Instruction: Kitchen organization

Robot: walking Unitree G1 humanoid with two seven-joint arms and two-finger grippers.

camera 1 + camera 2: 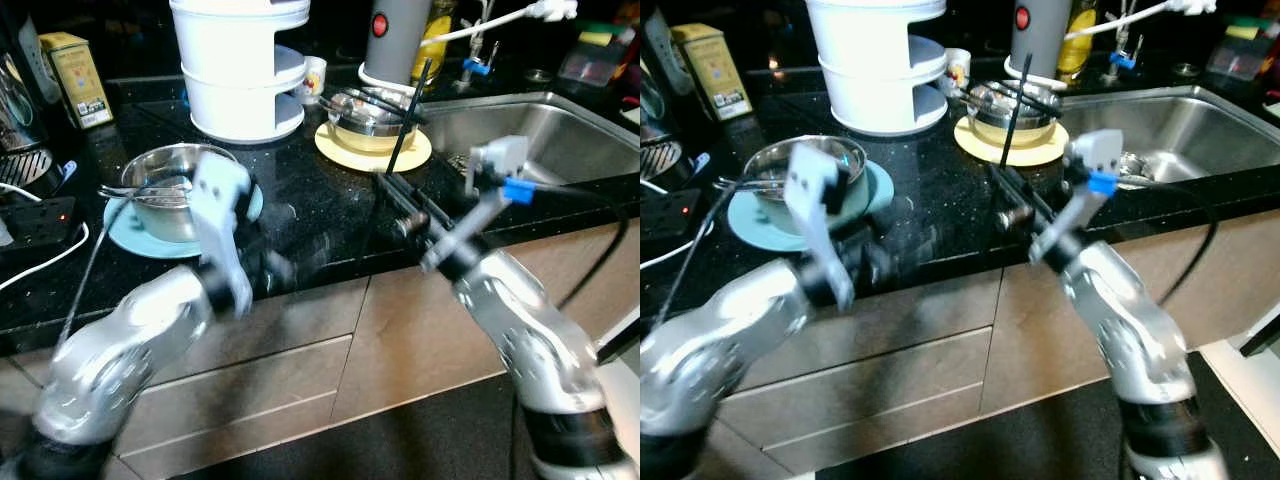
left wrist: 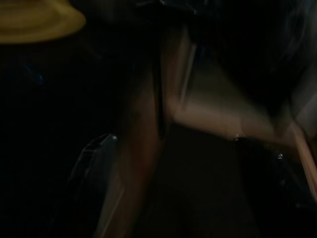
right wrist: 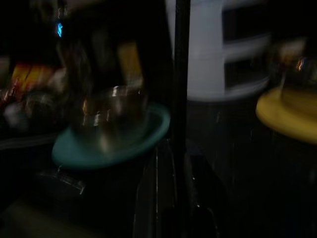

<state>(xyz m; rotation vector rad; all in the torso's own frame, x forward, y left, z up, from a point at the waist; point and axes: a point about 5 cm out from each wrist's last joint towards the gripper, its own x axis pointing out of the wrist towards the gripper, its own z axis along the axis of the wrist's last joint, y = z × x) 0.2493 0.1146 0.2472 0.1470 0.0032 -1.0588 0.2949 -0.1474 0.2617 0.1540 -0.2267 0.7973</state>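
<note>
On the black counter (image 1: 310, 215), a steel bowl (image 1: 165, 190) holding cutlery sits on a teal plate (image 1: 125, 232) to the left. A second steel bowl (image 1: 370, 115) sits on a yellow plate (image 1: 345, 152) beside the sink (image 1: 540, 130). My right gripper (image 1: 388, 185) hovers over the counter's front part, in front of the yellow plate, shut on a thin black stick (image 1: 410, 115) that points up and away. The stick (image 3: 181, 74) runs straight out between the fingers in the right wrist view. My left gripper (image 1: 272, 270) is a dark blur at the counter's front edge, right of the teal plate.
A white stacked container (image 1: 240, 70) stands at the back centre, with a grey appliance (image 1: 395, 35) to its right. A yellow box (image 1: 78, 78) and a power strip (image 1: 35, 220) with cables are at the left. Cabinet fronts (image 1: 300, 350) lie below the counter.
</note>
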